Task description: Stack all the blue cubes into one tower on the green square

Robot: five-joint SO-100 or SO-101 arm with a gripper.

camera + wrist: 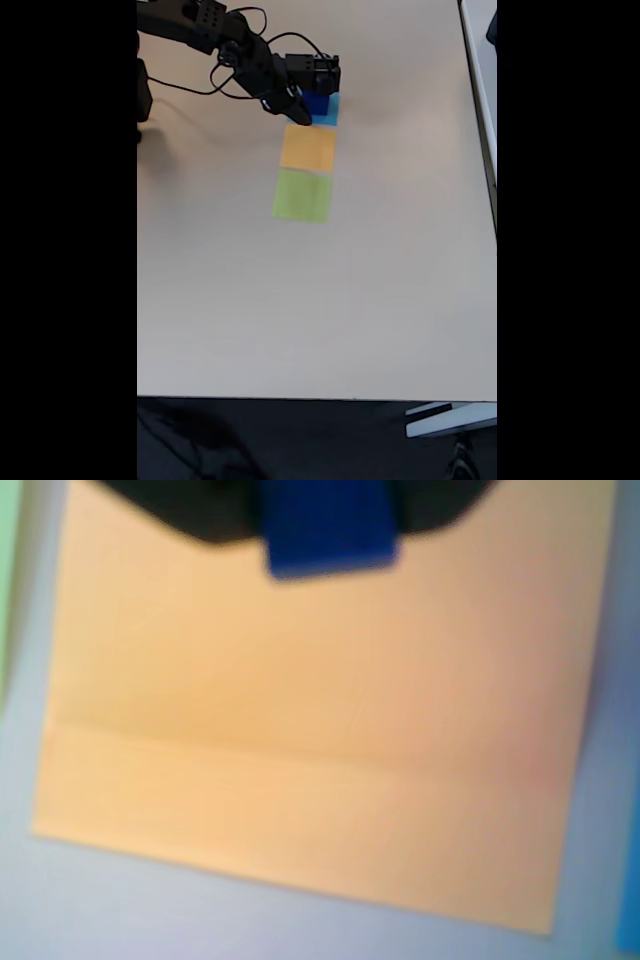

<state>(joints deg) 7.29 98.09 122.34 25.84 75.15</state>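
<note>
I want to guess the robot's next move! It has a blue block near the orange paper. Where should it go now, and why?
Probably carry the cube past the orange square to the green square. The gripper seems to hold the cube at the light-blue square, and the green square looks bare.

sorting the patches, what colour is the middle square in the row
Orange, the middle square; clearest in the wrist view.

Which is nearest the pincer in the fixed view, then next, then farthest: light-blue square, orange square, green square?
From the pincer at the top of the fixed view:
1. Light-blue square, right beside it, under the blue cube.
2. Orange square, next below.
3. Green square, lowest in the row.
</note>
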